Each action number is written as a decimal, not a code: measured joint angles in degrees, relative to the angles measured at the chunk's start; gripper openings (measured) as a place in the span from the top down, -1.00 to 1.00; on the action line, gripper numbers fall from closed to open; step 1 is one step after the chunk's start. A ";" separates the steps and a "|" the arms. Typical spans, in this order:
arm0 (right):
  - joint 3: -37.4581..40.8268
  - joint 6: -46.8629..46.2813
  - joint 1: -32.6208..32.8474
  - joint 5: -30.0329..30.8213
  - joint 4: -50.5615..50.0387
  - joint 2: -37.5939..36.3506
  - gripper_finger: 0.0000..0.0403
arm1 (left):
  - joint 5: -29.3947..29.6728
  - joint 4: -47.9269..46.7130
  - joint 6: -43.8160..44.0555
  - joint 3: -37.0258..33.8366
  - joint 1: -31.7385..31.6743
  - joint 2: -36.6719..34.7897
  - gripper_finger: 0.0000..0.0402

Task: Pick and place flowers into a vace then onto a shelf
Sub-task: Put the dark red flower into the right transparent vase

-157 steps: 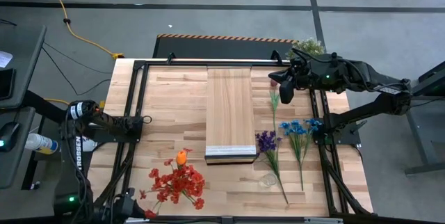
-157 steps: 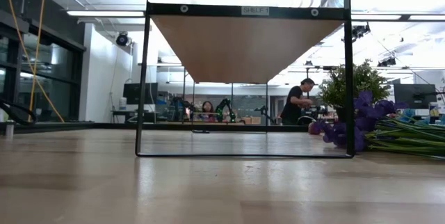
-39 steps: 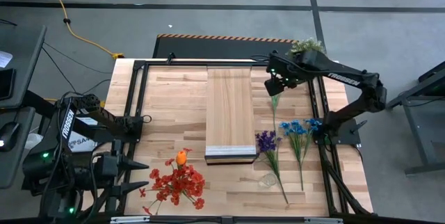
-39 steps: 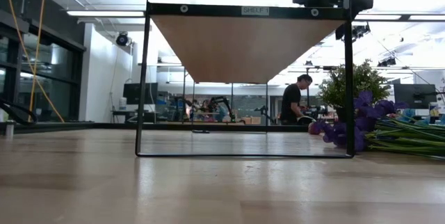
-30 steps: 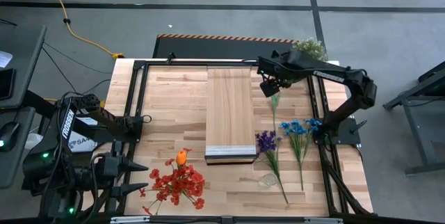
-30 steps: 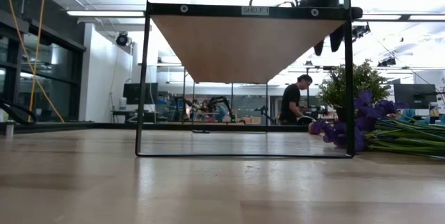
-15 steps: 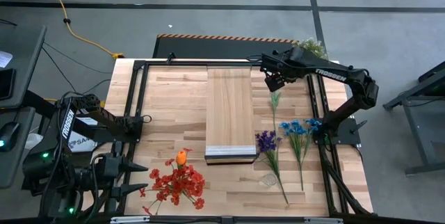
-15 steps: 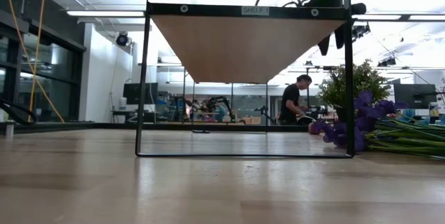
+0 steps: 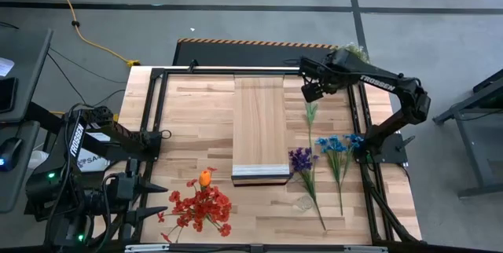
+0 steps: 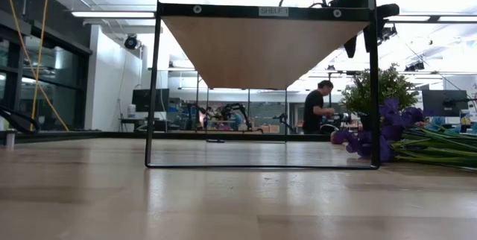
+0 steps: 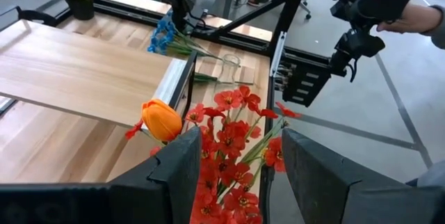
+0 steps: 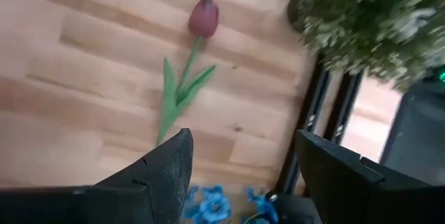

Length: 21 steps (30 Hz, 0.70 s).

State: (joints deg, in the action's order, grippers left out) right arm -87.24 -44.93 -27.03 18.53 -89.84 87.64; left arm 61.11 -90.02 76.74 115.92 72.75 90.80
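The flowers lie flat on the slatted tabletop. A red bunch [image 9: 200, 206] and an orange tulip [image 9: 205, 177] are at the near left. Purple [image 9: 300, 159] and blue [image 9: 336, 144] stems lie right of the shelf [image 9: 259, 127]. A dark maroon tulip [image 12: 204, 17] lies at the far right, its stem [image 9: 310, 115] pointing toward the near edge. A clear glass vase [image 9: 303, 203] stands near the front. My right gripper [image 9: 313, 89] hovers open above the maroon tulip. My left gripper [image 9: 153, 200] is open, level, just left of the red bunch [image 11: 233, 137].
A bushy potted plant [image 9: 351, 51] stands at the far right corner, close to my right arm. The black frame's rails [image 9: 363, 127] run along the table's sides. A person's hand [image 11: 417, 19] shows beyond the table's near right corner.
My right gripper has moved a little toward the table's right edge, staying high above the maroon tulip, and its fingers have stayed apart. The flowers have not moved.
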 joint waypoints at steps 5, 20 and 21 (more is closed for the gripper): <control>0.00 0.47 -3.01 -1.32 -0.09 0.00 -0.21 | 0.06 0.00 0.03 0.00 0.00 0.00 -0.16; 0.00 7.04 -12.11 -7.59 5.50 0.00 -0.21 | -0.31 0.00 1.39 0.00 0.00 0.00 -0.16; 0.00 7.02 -12.23 -7.61 5.49 0.00 -0.21 | -0.31 0.00 1.39 0.00 0.00 0.00 -0.16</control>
State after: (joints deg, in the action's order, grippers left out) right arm -87.24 -37.91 -39.26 10.92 -84.35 87.64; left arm 60.80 -90.02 78.13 115.92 72.75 90.80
